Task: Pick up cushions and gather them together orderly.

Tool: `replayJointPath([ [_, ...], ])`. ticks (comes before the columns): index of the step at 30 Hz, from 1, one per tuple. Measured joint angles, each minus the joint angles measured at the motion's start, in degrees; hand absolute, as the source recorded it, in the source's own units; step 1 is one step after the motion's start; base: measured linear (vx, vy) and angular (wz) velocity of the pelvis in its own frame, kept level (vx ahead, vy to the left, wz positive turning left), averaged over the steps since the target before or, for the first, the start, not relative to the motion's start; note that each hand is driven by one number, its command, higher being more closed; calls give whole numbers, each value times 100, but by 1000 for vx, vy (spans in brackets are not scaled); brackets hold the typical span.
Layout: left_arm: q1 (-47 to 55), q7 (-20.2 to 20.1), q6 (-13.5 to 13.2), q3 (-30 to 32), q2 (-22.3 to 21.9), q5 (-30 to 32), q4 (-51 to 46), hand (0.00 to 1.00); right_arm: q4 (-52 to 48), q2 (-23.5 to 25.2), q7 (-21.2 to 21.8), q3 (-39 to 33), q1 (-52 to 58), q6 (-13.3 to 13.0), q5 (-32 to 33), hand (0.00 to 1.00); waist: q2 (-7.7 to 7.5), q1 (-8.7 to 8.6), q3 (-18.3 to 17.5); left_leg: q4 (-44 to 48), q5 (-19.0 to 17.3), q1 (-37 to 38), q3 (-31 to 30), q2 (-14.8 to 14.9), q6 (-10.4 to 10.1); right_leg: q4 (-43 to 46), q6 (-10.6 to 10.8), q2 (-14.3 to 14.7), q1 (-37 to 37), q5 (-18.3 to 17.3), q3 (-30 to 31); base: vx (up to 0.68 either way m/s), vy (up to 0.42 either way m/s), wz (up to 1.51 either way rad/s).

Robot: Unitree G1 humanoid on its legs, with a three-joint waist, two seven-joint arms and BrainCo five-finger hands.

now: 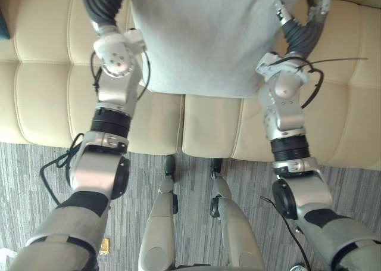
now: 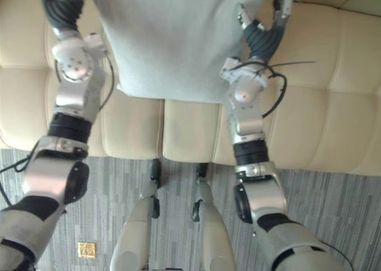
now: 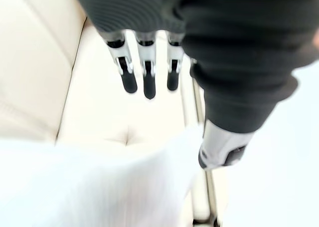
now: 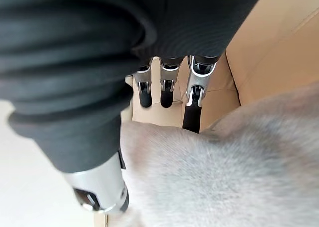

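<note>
while the grey cushion (image 1: 202, 39) rests released between both hands on the cream sofa (image 1: 47, 98), the left hand (image 3: 143, 77) and right hand (image 4: 167, 90) move away from its sides with spread fingers; the pick-up looks done, and setting it tidily beside others is not yet done.

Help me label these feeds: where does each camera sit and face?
Left eye view: on the head, looking down at the grey cushion on the cream sofa; both arms show.
Right eye view: beside it, same scene.
Left wrist view: along the left hand toward sofa and cushion.
Right wrist view: along the right hand, cushion beside it.
All share the cushion.
</note>
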Motion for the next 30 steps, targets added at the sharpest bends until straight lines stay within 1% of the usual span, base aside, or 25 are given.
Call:
replayJointPath([
  [1, 0, -29, -2, 68, 61, -45, -4, 0, 0, -78, 22, -13, 4, -6, 56, 0, 0, 0, 0, 0, 1, 13, -4, 1, 0, 0, 0, 0, 14, 0, -3, 28, -3, 4],
  [3, 84, -101, -9, 377, 315, -277, -67, 0, -1, -345, 198, -129, 69, -42, 305, 0, 3, 9, 2, 0, 3, 108, -6, 0, 2, -1, 0, -3, 105, 0, -6, 38, 4, 2],
  [5, 263, -148, -29, 559, 408, -381, -153, 0, -2, -406, 294, -226, 219, -46, 431, 0, 4, 13, 2, -2, 3, 207, -6, 4, 3, -2, 0, -1, 211, 0, -4, 46, 7, 0],
  [6, 593, -258, -73, 785, 496, -563, -310, 0, -18, -500, 399, -265, 480, -60, 584, 0, 4, 18, 3, -3, 2, 350, -9, 6, 3, -2, 0, -2, 356, 0, 1, 44, 7, 1],
  [9, 1207, -347, -142, 1091, 531, -705, -609, 0, -138, -532, 523, -466, 958, -102, 685, 0, 4, 33, 2, -5, 1, 483, -20, 4, 4, -3, 0, -4, 491, -1, 6, 50, 9, 2],
  [11, 2128, -492, -161, 1339, 497, -882, -940, 0, -163, -538, 689, -627, 1680, -110, 767, 0, 5, 56, 1, -32, 1, 646, -41, 2, 4, -4, -1, -2, 646, -2, 9, 36, 9, 3],
  [12, 2319, -501, -163, 1372, 471, -893, -1011, 0, -189, -537, 715, -638, 1832, -108, 768, 0, 4, 64, 1, -44, 1, 685, -40, 3, 4, -4, -1, -2, 678, -4, 11, 34, 8, 0],
  [13, 2890, -575, -167, 1523, 279, -897, -1306, 0, -441, -519, 814, -660, 2373, -101, 766, 0, 4, 93, 0, -67, -3, 790, -35, 1, 6, -6, 1, -2, 767, -12, 19, 36, 8, 1],
  [15, 3925, -710, -173, 1581, -185, -854, -1751, 0, -828, -385, 1088, -665, 3363, -98, 711, 0, -1, 124, -8, -90, -15, 994, -56, -26, 18, -7, -4, -18, 992, -119, 16, 37, 8, 10],
  [16, 4158, -750, -171, 1562, -319, -825, -1796, 0, -865, -321, 1155, -671, 3577, -97, 680, 0, -13, 120, -26, -91, -16, 1040, -71, -48, 18, -7, -19, -37, 1053, -181, 15, 35, 7, 22],
  [17, 4732, -853, -164, 1468, -670, -818, -1953, 0, -970, -135, 1271, -678, 4101, -94, 626, 0, -45, 109, -55, -97, -32, 1187, -83, -113, 30, -8, -89, -101, 1231, -414, 35, 31, 4, 17],
  [18, 5299, -998, -153, 1390, -994, -812, -2062, 0, -993, 80, 1417, -685, 4551, -74, 503, 0, -32, 110, -87, -110, -103, 1306, -117, -116, 57, -8, -51, -99, 1342, -486, 36, 18, -2, 12],
  [19, 5512, -1066, -147, 1346, -1085, -801, -2087, 0, -993, 171, 1472, -686, 4688, -60, 437, 0, -36, 109, -110, -114, -115, 1345, -124, -119, 52, -8, -48, -97, 1379, -547, 31, 3, -6, 4],
  [20, 6058, -1223, -103, 1145, -1314, -728, -2076, 0, -985, 408, 1597, -708, 5116, -22, 367, 0, -42, 110, -280, -166, -116, 1410, -129, -135, 47, -8, -92, -87, 1430, -598, 10, 11, -10, 10],
  [21, 6505, -1430, -49, 963, -1470, -628, -2058, 0, -947, 596, 1720, -761, 5546, 26, 214, 0, -38, 109, -472, -214, -112, 1459, -143, -130, 48, -8, -68, -82, 1475, -617, -20, 21, -8, 11],
  [22, 6652, -1520, -19, 891, -1517, -575, -2027, 0, -911, 669, 1764, -801, 5697, 40, 142, 0, -39, 109, -515, -241, -112, 1538, -146, -126, 47, -7, -51, -79, 1541, -629, -29, 49, -5, 12],
  [23, 6987, -1757, 19, 738, -1604, -456, -1782, 0, -687, 841, 1878, -892, 6043, 71, -32, 0, -28, 108, -682, -264, -116, 1704, -161, -119, 42, -6, -35, -78, 1710, -686, -108, 71, 9, 11],
  [24, 7172, -1934, 87, 706, -1701, -355, -1484, 0, -431, 934, 1942, -891, 6286, 115, -47, 0, -31, 79, -899, -278, -132, 1797, -177, -116, 24, -6, -56, -81, 1822, -758, -153, 60, 11, 12],
  [25, 7222, -1968, 105, 700, -1733, -335, -1384, 0, -346, 965, 1964, -891, 6371, 125, -48, 0, -35, 76, -977, -282, -138, 1829, -181, -117, 24, 0, -48, -84, 1854, -778, -163, 82, 25, 14],
  [27, 7421, -2281, 165, 693, -1903, -183, -764, 0, 244, 1163, 2154, -872, 6713, 183, -278, 0, -38, 63, -1299, -377, -146, 2093, -249, -122, 18, 145, 13, -108, 2048, -921, -271, 78, 28, 16],
  [28, 7430, -2326, 180, 695, -1918, -154, -663, 0, 329, 1199, 2185, -872, 6748, 203, -290, 0, -33, 61, -1342, -388, -146, 2127, -266, -124, 18, 167, 16, -111, 2078, -949, -284, 59, 25, 16],
  [30, 7467, -2492, 285, 700, -1983, 126, 39, 0, 1003, 1396, 2342, -857, 6806, 279, -439, 0, -50, 57, -1541, -506, -149, 2393, -276, -132, 22, 188, 26, -137, 2286, -1022, -313, 52, 22, 8],
])
